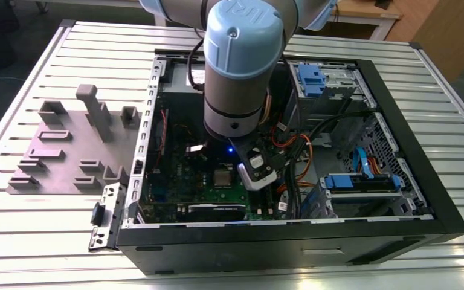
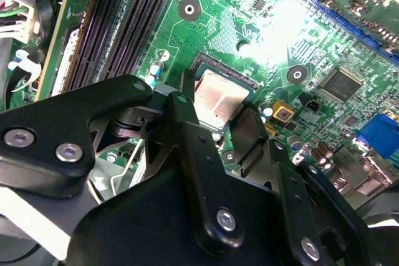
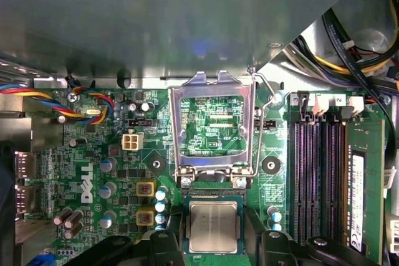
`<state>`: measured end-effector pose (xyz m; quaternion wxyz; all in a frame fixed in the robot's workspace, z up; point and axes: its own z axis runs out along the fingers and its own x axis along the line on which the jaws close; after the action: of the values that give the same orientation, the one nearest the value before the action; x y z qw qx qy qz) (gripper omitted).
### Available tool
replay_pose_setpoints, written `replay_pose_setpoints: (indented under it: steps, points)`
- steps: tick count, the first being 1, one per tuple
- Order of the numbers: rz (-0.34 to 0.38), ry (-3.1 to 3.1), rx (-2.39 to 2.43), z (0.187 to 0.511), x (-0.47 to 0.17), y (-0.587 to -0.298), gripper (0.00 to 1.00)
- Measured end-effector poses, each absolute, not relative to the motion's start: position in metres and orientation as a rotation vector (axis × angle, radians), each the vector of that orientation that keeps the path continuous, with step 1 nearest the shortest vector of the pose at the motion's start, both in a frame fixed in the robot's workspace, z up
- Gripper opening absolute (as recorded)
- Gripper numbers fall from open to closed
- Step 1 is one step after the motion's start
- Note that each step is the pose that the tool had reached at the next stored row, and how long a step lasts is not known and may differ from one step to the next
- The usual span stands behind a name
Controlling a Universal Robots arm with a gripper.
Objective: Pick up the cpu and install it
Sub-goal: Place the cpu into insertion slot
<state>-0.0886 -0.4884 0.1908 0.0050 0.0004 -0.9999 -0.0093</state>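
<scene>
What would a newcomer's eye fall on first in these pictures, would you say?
The big pale-blue robot arm reaches into the open computer case on the slatted table. In both wrist views, the shiny cpu is held between the hand's fingers just above the green motherboard, beside the opened socket frame.

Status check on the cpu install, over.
Claw down astride the cpu. Cpu gripped just over the socket, metal frame beside it hinged open. Nothing across the cpu.
</scene>
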Motion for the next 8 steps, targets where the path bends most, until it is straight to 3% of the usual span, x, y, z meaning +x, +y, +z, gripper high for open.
replay_pose_setpoints:
  steps: [8]
  points:
    - [-0.033, -3.131, 0.001, 0.1890, -0.0886, -0.4886, 0.47]
